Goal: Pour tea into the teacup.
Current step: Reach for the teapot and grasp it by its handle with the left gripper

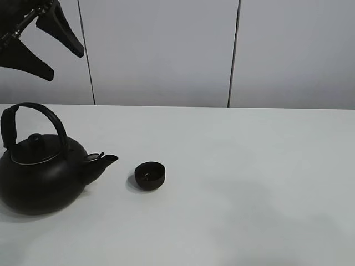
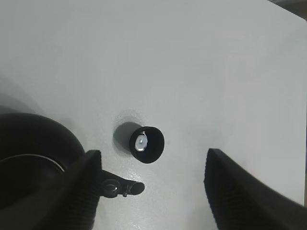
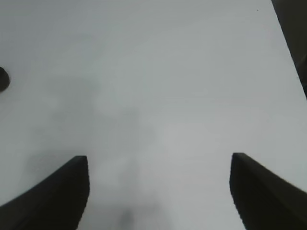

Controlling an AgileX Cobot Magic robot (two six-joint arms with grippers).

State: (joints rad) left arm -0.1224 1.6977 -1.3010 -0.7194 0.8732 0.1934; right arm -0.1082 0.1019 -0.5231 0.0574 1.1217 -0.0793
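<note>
Black kettle is sitting with spout toward teacup, suiting a pour. I am holding left pincer and right pincer spread, gripping nothing.

kettle left on table | teacup just right of spout

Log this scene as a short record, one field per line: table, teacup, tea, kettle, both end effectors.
table: white, plain
teacup: small, black, no handle, upright on the table
tea: only a small pale glint inside the teacup; level cannot be told
kettle: black, upright, lid on, handle raised, spout toward the teacup but apart from it
left end effector: open, empty, raised high over the kettle's spout and the teacup
right end effector: open, empty, over bare table
</note>
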